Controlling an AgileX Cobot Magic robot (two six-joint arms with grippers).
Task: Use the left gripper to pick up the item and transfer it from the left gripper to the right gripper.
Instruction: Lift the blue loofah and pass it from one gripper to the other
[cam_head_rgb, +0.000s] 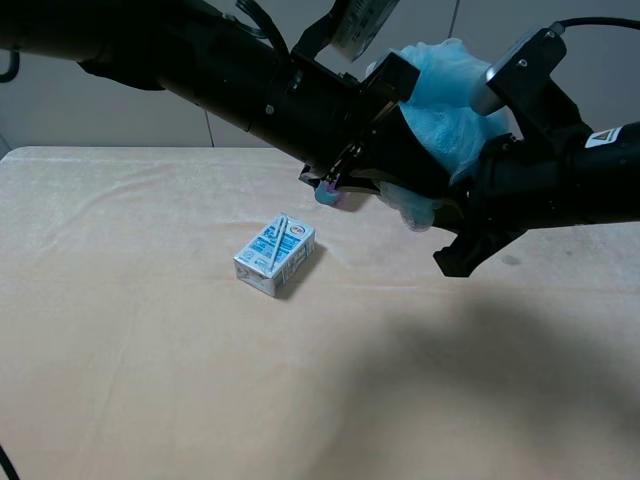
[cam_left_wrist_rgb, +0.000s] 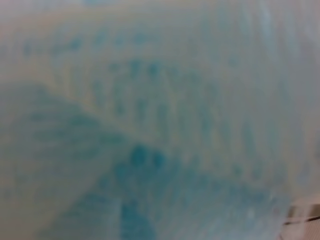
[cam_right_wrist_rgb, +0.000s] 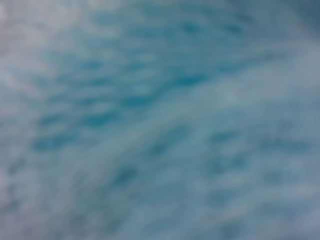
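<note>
One blue mesh bath pouf (cam_head_rgb: 450, 95) is aloft, the left pincer (cam_head_rgb: 412, 150) clamped on it; the right pincer (cam_head_rgb: 476, 160) meets it, grip impossible to tell. One drink carton (cam_head_rgb: 275, 256) lies on the counter (cam_head_rgb: 150, 380).

The pouf (cam_head_rgb: 450, 120) is fluffy mesh, the carton (cam_head_rgb: 275, 255) glossy printed card, the table (cam_head_rgb: 150, 380) matt cloth.

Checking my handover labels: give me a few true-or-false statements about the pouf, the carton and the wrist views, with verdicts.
1. The pouf is up off the table. True.
2. The drink carton stands upright. False: it lies flat on its broad side.
3. Blue mesh fills both wrist views. True.
4. The pouf touches the drink carton. False: they are well apart, and the drink carton lies alone on the table.
</note>
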